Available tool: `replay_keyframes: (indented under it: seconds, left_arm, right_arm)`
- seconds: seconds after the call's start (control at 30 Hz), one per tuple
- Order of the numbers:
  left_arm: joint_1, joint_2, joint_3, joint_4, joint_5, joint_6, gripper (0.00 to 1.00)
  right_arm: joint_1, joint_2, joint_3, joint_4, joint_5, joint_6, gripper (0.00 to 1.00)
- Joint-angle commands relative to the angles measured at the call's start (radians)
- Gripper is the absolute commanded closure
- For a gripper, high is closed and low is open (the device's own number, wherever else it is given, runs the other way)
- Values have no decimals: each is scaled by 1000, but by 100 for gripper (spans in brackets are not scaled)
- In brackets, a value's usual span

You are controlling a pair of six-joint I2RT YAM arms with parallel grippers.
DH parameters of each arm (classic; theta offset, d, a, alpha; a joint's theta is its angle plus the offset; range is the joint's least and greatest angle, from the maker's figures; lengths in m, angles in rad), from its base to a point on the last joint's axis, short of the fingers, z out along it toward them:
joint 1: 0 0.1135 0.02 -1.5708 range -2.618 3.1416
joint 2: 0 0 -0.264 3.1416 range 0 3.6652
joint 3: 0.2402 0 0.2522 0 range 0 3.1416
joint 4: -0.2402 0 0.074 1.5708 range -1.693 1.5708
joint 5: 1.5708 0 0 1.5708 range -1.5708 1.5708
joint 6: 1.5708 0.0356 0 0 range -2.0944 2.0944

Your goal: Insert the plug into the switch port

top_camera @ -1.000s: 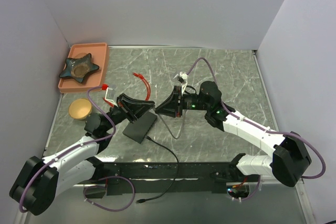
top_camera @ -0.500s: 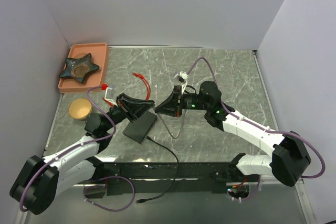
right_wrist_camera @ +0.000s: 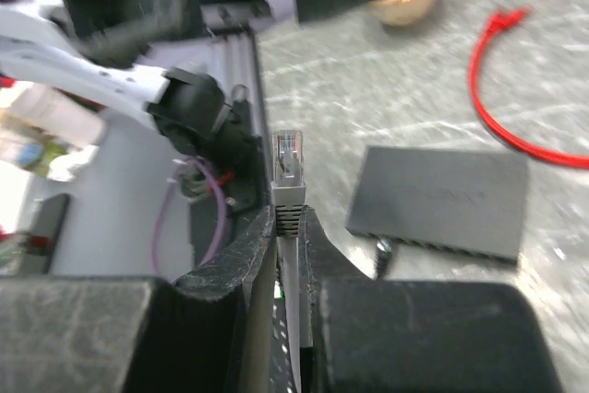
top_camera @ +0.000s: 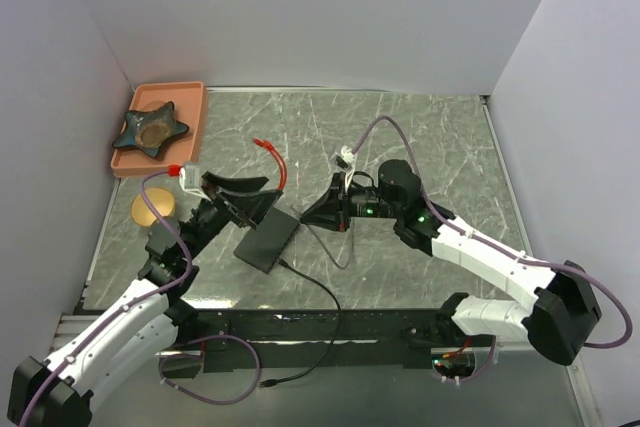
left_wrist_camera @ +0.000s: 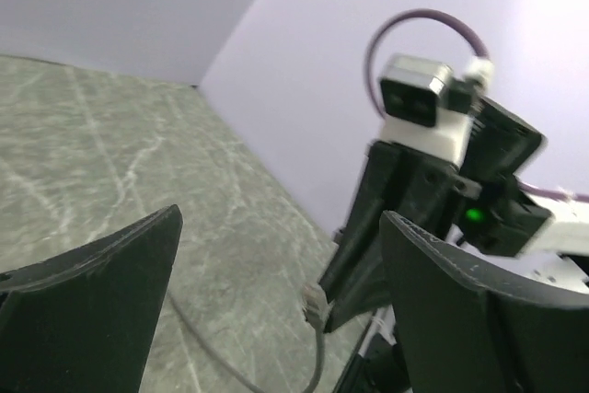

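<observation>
right pincer (right_wrist_camera: 287,227) pressed onto the grey plug (right_wrist_camera: 288,165) — gripped at its ribbed boot, with the clear tip standing free beyond the fingertips. plug held in the air over the middle of the table (top_camera: 440,137), just beside the black box (top_camera: 268,238) and apart from it; its grey cord (top_camera: 335,252) loops onto the surface below the pincer. black box lying flat, left of centre and closer to the near edge. the switch port (right_wrist_camera: 456,248) sits in the row along the long side turned toward the right pincer, blurred in the wrist view. one black cable (top_camera: 318,297) is seated at the near end of that row and trails off over the near edge. left pincer (top_camera: 272,190) spread wide, gripping nothing, its tips just beside the far end of the box. red cable (top_camera: 272,155) lying loose beyond the box. tan bowl (top_camera: 153,207) by the left edge; orange tray (top_camera: 192,102) in the far left corner — carrying a dark star-shaped dish (top_camera: 150,130).
</observation>
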Motion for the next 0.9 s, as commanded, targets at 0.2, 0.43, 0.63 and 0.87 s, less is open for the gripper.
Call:
replay_keyframes:
  seconds: [0.2,0.43,0.63,0.87]
  left_arm:
    - [22,20,106,-325,-121,58,6]
    - [74,106,118,-379,-107,49,6]
    - [140,165,109,-382,-46,29,6]
    - [169,191,136,-448,-32,35,6]
  right_arm:
    - [131,-115,19,-244,382,-248,100]
    - [295,-109,2,-311,698,-366,100]
    - [414,-96,-44,-280,927,-418,100]
    - [468,-87,-61,-267,1040,-440,100]
